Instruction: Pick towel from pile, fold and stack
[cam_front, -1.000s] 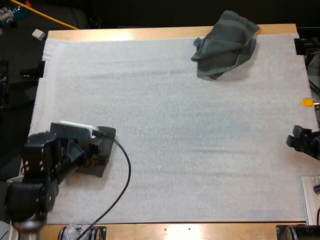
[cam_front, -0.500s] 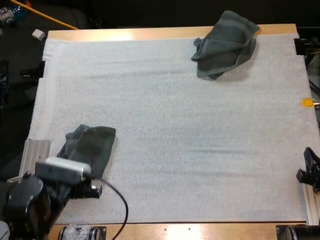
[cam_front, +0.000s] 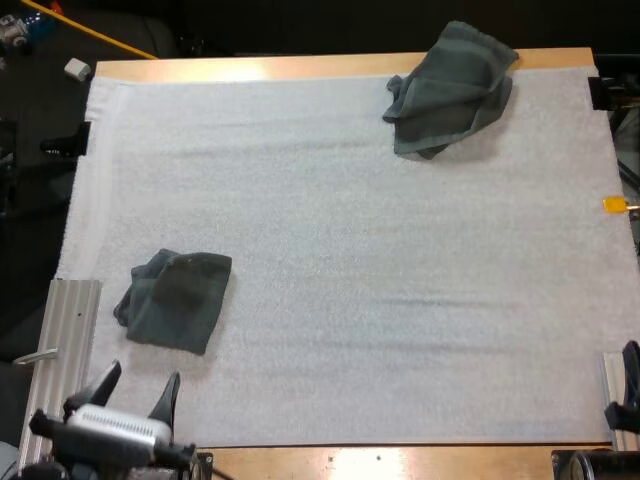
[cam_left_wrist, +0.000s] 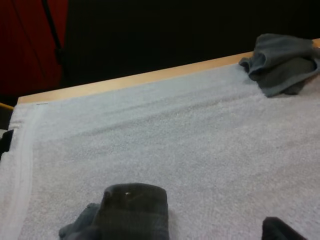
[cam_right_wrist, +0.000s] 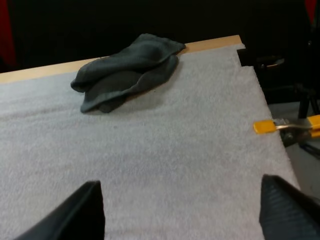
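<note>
Sitting near mat (cam_front: 350, 260) edges: folded towel (cam_front: 175, 312), crumpled towel (cam_front: 450, 90).

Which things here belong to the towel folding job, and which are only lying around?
Belong to the job: crumpled towel at the mat's far right; folded towel at its near left; left gripper, open; right gripper, open.
Only lying around: metal rail beside the mat's near left edge; small white object beyond the table's far left corner.

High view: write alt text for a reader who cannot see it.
A folded grey-green towel lies at the white mat's near left; a crumpled towel sits at its far right. The left gripper, open, is clear of the folded one.
</note>
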